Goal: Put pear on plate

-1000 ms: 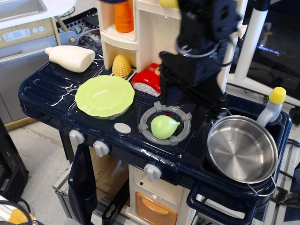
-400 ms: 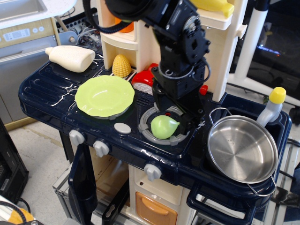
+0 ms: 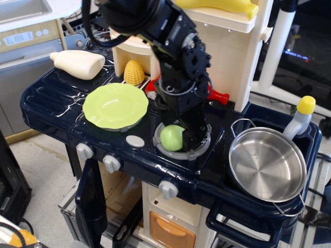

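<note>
The light-green pear (image 3: 171,138) lies on the grey burner ring (image 3: 199,150) in the middle of the toy stove. My black gripper (image 3: 182,133) has come down right onto it. One dark finger (image 3: 193,137) stands against the pear's right side and hides its pointed end. The other finger is hidden behind the pear and the wrist, so I cannot tell how the jaws stand. The lime-green scalloped plate (image 3: 115,106) sits to the left of the burner with nothing on it.
A steel pan (image 3: 266,164) sits in the sink at the right, with a yellow-capped bottle (image 3: 300,118) behind it. A yellow corn piece (image 3: 134,72) and a white bottle (image 3: 77,63) are behind the plate. The toy kitchen's shelf tower rises behind the arm.
The arm has swung left and down from above the burner. The gripper now sits on the pear and covers its right end. The pear stays on the burner.
</note>
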Robot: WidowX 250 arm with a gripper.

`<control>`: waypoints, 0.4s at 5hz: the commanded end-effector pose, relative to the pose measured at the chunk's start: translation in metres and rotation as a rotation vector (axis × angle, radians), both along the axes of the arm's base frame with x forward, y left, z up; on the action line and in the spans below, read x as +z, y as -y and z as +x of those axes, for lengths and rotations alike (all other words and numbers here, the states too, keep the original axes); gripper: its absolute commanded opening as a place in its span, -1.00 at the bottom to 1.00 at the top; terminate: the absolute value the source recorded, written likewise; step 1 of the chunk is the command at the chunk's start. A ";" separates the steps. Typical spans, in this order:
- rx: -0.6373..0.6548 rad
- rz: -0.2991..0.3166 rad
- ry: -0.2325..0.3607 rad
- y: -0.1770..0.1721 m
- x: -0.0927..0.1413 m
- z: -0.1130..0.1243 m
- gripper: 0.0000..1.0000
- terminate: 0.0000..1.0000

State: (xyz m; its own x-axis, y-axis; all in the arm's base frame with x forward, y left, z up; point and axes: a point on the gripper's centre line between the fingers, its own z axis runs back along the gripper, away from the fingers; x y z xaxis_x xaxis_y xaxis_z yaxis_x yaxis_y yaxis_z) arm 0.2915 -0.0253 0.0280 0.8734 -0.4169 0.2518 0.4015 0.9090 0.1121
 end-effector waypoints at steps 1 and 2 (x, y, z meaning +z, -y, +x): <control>0.001 -0.018 0.006 -0.004 0.005 -0.003 -1.00 -1.00; -0.007 0.034 -0.015 -0.017 0.021 -0.001 -1.00 -1.00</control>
